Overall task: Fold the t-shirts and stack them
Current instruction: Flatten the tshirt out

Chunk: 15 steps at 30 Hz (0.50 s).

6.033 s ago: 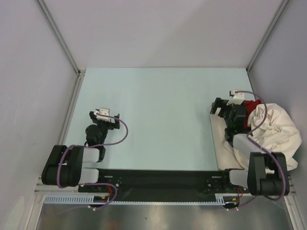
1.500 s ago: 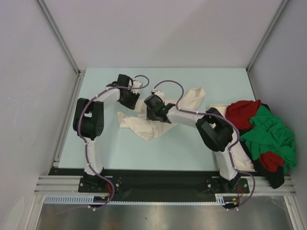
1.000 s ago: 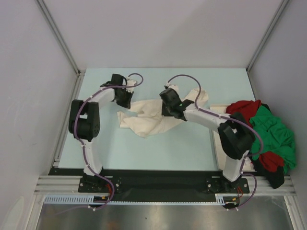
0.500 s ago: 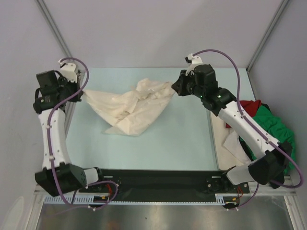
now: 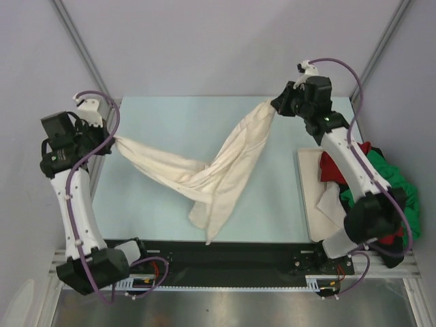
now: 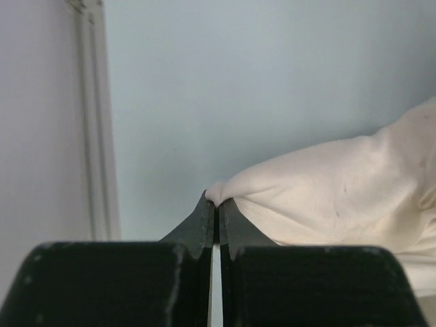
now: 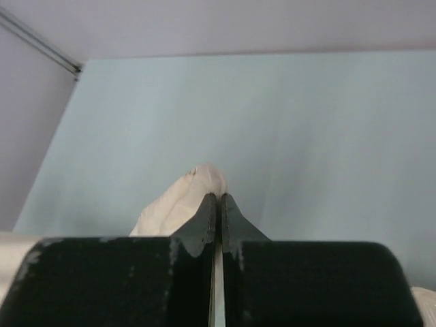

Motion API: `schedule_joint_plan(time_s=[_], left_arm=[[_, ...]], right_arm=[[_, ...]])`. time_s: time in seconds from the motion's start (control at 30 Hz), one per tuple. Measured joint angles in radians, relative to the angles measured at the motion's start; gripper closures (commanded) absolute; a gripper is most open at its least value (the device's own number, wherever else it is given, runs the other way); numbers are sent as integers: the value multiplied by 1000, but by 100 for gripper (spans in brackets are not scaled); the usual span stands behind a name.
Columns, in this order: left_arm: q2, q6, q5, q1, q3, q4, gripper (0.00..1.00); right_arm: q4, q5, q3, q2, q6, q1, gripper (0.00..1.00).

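The cream t-shirt (image 5: 218, 170) hangs stretched in the air between my two arms, sagging in a V with a loose tail near the table's front. My left gripper (image 5: 111, 142) is shut on one end of it at the left; the pinched cloth (image 6: 320, 191) shows at my closed fingertips (image 6: 216, 203). At the back right, my raised right gripper (image 5: 274, 104) is shut on the other end, a cream bunch (image 7: 180, 204) poking out past its tips (image 7: 218, 197). The red t-shirt (image 5: 340, 163) and green t-shirt (image 5: 385, 184) lie heaped at the right.
A white tray (image 5: 312, 204) lies at the right edge under the heap of shirts. Grey walls with metal rails (image 5: 85, 51) close in the pale blue table (image 5: 170, 122) on three sides. A black base rail (image 5: 218, 262) runs along the near edge.
Both arms have pulled further apart and lifted, the right toward the back right. The cream t-shirt went from a bunched spread on the table to a sagging hanging band.
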<state>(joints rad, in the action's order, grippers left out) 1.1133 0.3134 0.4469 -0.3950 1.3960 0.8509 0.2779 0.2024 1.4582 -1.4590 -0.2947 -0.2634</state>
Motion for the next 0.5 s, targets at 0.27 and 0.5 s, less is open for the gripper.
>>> schedule_joint_plan(time_s=[0.27,0.5], left_arm=[[156,-24,63,92,-261,-140,100],[192,3,29,106,-341,-189,100]], right_arm=[[-70,-88,217,-478,-36,42,43],[43,-246,360,-571,-68,24,30]])
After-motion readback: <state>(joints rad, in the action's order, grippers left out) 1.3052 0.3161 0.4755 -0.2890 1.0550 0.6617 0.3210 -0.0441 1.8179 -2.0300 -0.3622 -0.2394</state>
